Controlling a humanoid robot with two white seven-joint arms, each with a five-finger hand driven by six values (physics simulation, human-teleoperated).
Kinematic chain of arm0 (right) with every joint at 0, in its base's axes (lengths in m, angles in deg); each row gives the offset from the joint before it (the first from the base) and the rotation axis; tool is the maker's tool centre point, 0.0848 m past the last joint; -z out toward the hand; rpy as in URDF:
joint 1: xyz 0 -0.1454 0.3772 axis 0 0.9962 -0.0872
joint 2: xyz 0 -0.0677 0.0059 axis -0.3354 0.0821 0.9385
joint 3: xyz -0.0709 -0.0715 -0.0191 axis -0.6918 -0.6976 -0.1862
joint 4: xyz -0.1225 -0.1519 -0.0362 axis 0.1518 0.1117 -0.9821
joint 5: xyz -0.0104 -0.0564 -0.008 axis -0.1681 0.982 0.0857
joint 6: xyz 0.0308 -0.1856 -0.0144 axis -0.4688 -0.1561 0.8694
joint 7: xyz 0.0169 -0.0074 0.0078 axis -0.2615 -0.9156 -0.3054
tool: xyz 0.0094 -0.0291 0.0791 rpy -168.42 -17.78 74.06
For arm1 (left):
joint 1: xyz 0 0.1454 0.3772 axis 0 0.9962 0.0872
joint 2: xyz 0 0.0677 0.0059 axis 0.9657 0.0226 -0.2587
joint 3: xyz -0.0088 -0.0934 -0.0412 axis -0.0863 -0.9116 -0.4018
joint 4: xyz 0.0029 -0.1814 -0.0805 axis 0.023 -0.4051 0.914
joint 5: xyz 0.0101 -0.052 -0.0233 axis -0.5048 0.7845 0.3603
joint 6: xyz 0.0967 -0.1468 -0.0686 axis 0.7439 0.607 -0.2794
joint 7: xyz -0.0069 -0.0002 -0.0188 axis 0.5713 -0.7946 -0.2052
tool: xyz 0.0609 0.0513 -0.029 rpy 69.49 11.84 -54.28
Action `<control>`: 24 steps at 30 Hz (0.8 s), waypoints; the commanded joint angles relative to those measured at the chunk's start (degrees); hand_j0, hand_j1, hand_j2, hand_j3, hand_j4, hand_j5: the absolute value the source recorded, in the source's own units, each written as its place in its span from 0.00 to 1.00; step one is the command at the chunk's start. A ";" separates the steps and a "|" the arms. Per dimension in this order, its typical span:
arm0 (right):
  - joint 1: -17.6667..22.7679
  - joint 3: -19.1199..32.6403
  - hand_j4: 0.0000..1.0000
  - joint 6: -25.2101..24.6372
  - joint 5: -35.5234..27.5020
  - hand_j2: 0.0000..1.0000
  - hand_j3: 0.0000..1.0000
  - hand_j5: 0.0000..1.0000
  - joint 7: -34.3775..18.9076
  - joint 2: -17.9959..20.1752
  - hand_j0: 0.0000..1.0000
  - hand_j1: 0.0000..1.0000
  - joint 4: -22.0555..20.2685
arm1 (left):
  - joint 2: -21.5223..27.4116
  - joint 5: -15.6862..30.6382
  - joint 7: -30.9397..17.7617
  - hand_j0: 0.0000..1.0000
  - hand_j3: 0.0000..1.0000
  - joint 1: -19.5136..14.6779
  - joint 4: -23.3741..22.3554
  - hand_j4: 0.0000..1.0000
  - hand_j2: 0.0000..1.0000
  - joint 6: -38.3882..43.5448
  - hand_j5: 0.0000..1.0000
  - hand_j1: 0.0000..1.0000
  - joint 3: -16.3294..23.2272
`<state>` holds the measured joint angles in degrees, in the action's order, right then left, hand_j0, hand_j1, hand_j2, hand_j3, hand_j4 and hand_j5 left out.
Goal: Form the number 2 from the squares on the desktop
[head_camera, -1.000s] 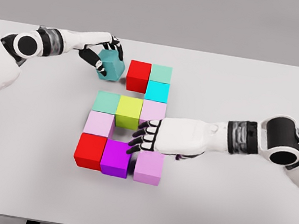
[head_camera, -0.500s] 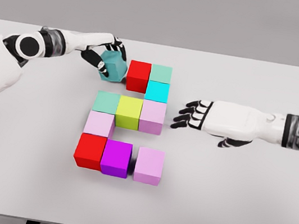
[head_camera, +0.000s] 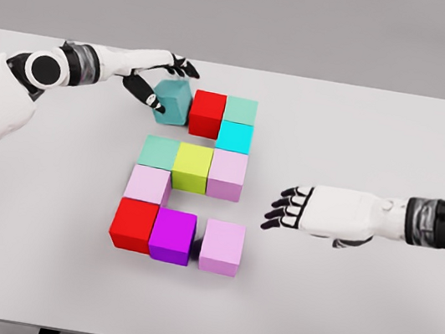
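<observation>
White bench (head_camera: pixel 367 325) w/ coloured cubes laid out as a near-complete 2. Landmark: yellow-green cube (head_camera: pixel 192 167), middle of the centre row.

Top row, up from the landmark: teal cube (head_camera: pixel 173 102) at the left end, slightly rotated, just beside or touching the red cube (head_camera: pixel 207 114); can't tell which. Right of red sits a mint cube (head_camera: pixel 241 110), w/ a cyan cube (head_camera: pixel 234 137) directly below it.

Centre row: pale green cube (head_camera: pixel 158 152) touching the landmark's left side, lilac cube (head_camera: pixel 227 174) touching its right.

Below-left of the landmark: a pink cube (head_camera: pixel 149 184), then the bottom row: red cube (head_camera: pixel 135 224), magenta cube (head_camera: pixel 172 236), and a lilac cube (head_camera: pixel 221 247) at the right end w/ a thin gap between it and magenta.

Left hand (head_camera: pixel 156 80) is at the teal cube, up-left of the landmark: thumb on the cube's left face, other fingers stretched out above it, spread apart, no real grip.

Right hand (head_camera: pixel 304 211) hovers low over bare bench to the right of the landmark, well apart from the cubes, palm down, fingers loosely spread, holding nothing.
</observation>
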<state>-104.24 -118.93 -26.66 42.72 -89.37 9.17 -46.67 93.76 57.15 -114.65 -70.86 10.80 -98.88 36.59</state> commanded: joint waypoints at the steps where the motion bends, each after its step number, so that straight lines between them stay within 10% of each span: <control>1: 0.00 -1.13 1.00 -0.15 0.02 1.00 1.00 1.00 0.02 -0.06 1.00 1.00 -0.01 | 0.21 0.37 0.01 0.94 0.94 0.00 0.33 0.94 0.94 -0.23 0.94 0.94 -0.10; 6: -0.09 -1.31 0.79 -0.15 0.11 0.79 0.79 0.79 0.02 -0.23 0.79 0.79 -0.01 | 0.30 0.46 0.01 0.98 0.98 0.00 0.51 0.98 0.98 -0.32 0.98 0.98 -0.10; 24: -2.02 -8.86 0.83 -0.15 1.34 0.83 0.83 0.83 0.02 -3.83 0.83 0.83 -0.01 | 0.13 0.55 -0.08 1.00 1.00 0.53 1.65 1.00 1.00 -2.34 1.00 1.00 -0.02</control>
<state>-106.61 -126.65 -26.69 44.36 -89.36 6.05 -46.68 94.05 57.47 -114.76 -70.34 12.62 -101.29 36.62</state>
